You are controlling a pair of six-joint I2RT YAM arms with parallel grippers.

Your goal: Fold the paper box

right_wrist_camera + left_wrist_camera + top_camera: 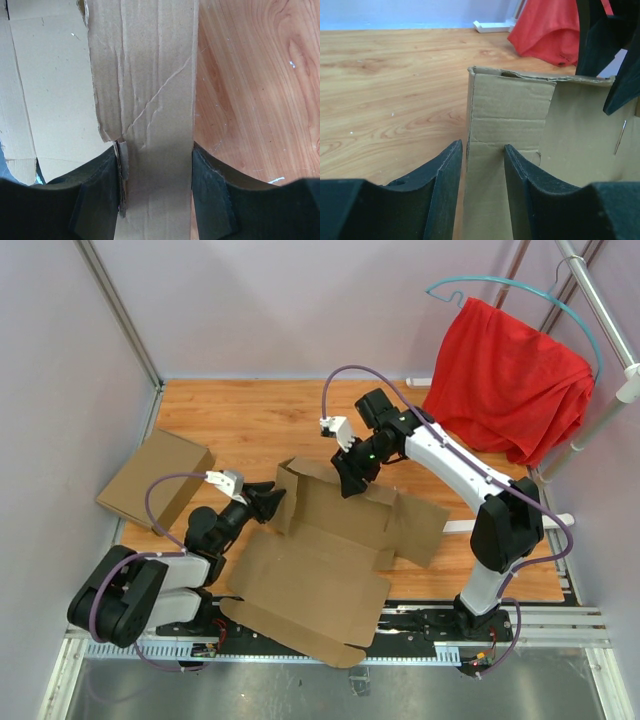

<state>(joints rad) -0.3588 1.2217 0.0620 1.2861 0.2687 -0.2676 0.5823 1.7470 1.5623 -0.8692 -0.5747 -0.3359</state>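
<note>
A wooden table [250, 415] is seen below. The paper box [320, 560] is spread in its middle, with the long side running away from the near edge. The raised back wall is between the right gripper's closing fingers. The left side flap is straddled by the left gripper [274, 502] (a squeeze cannot be told), so that arm is judged nearer for folding it inward.

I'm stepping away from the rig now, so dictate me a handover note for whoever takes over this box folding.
Left gripper: straddling the upright left wall of the paper box.
Right gripper: closing on its raised back wall.
Box lies mid-table, lid panel flat toward the arm bases, right flap flat.
Done: two walls stood up.
Left: raise the right side, tuck tabs, close the lid.
</note>
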